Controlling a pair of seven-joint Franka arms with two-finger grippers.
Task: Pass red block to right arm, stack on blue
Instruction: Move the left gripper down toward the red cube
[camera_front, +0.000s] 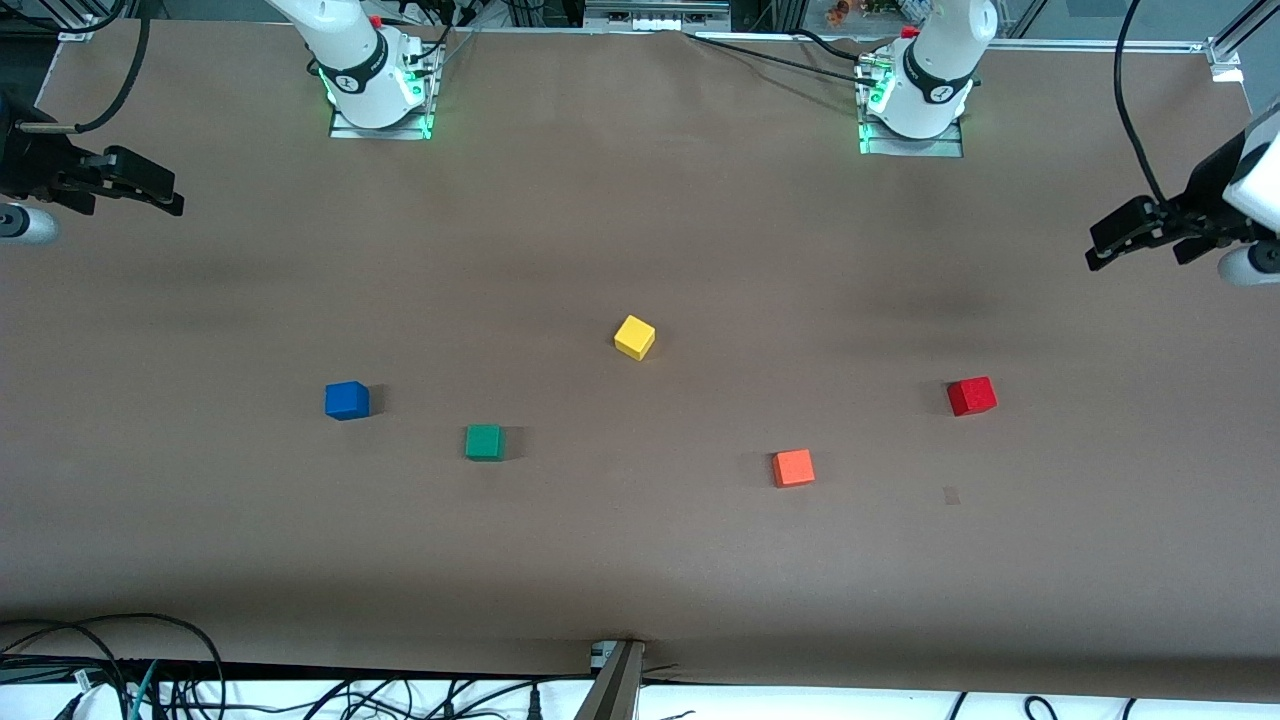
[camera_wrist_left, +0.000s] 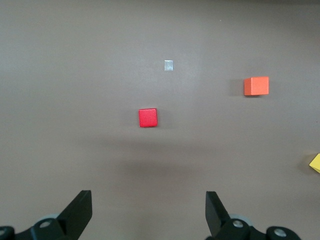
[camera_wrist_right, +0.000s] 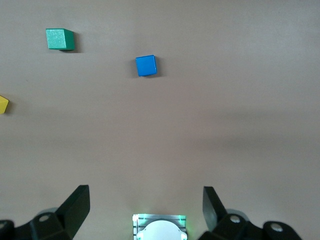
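Observation:
The red block (camera_front: 971, 396) (camera_wrist_left: 147, 117) lies on the brown table toward the left arm's end. Toward the right arm's end sits the blue block (camera_front: 346, 400) (camera_wrist_right: 146, 65). My left gripper (camera_front: 1092, 250) (camera_wrist_left: 148, 200) hangs open and empty, high over the table's edge at its own end, apart from the red block. High over the table's edge at the other end, my right gripper (camera_front: 178, 198) (camera_wrist_right: 146, 197) is open too, with nothing between its fingers and well away from the blue block.
A green block (camera_front: 484, 442) (camera_wrist_right: 60, 39) lies beside the blue one, nearer the front camera. A yellow block (camera_front: 634, 337) sits mid-table. An orange block (camera_front: 793, 467) (camera_wrist_left: 256, 86) lies between green and red. A small tape mark (camera_front: 951, 495) is near the red block.

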